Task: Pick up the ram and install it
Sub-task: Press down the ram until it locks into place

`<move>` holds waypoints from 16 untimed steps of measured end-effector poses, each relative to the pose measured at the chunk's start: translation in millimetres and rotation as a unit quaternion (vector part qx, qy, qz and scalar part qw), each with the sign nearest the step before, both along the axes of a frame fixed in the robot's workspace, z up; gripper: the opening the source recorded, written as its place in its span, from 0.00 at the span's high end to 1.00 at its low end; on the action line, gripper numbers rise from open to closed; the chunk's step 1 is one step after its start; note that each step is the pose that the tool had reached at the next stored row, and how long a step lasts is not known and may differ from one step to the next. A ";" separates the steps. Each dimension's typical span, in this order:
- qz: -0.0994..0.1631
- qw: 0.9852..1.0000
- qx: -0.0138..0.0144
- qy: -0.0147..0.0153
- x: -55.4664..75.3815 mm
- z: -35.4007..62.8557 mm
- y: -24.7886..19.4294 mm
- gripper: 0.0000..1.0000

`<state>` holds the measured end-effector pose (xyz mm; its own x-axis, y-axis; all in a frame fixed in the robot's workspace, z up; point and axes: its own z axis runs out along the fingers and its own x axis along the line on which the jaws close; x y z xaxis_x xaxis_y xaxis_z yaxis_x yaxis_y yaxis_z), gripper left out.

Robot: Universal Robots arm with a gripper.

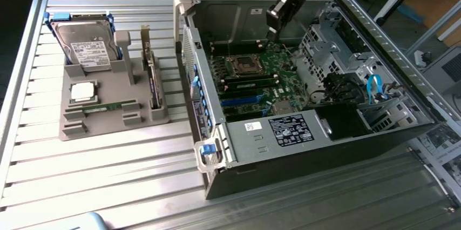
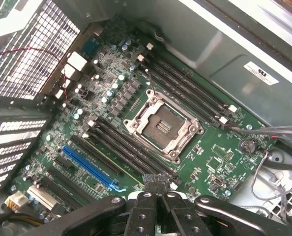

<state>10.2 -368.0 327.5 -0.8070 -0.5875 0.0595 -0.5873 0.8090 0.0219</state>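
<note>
One ram (image 1: pixel 107 106) — long axis flat in tray (image 1: pixel 108 127) | claw (image 2: pixel 157 183) closed

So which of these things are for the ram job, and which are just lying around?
For the job:
ram, lying in the grey tray
motherboard
tool, shut, over the motherboard

Just lying about:
hard drive
silver CPU
expansion card

A lab bench: slatted aluminium table (image 1: pixel 108 187), opened computer case (image 1: pixel 310 149), parts fixture (image 1: pixel 108 119).
</note>
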 end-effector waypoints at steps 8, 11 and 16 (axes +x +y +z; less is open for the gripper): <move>-0.036 0.999 0.000 0.000 -0.3 -0.1 0.0 0.89; -0.051 0.999 0.000 0.000 -0.4 -0.1 0.0 0.89; -0.071 0.997 0.000 0.000 -0.6 -0.2 0.0 0.89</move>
